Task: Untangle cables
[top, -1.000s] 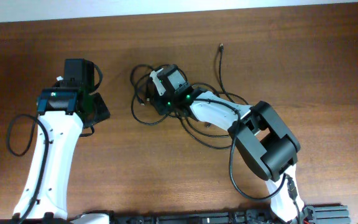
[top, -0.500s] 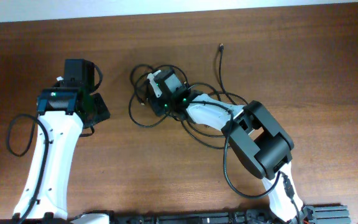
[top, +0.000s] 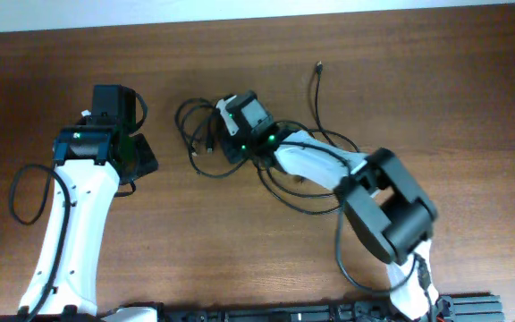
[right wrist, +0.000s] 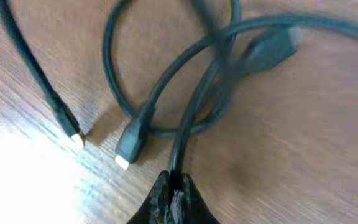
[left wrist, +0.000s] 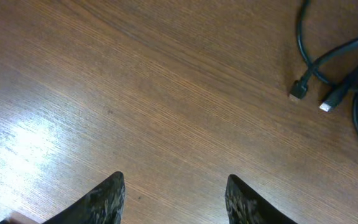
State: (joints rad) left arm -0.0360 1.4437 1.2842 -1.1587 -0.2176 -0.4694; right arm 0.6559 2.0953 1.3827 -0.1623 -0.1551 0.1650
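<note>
Brown wooden table [top: 472, 80], tangled black cables [right wrist: 135, 130] loose upon it.

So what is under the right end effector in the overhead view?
The right end effector is shut on one of the cables, with wood table beneath. From above, its body covers the pinch; only surrounding loops show.

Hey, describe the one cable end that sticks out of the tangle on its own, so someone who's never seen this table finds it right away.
On the wooden table, find the tangle of black cables near the middle. From its right side one thin cord runs up toward the far edge and stops at a small plug. Unlike the other plug ends, which lie among the loops, this one lies alone on bare wood.
</note>
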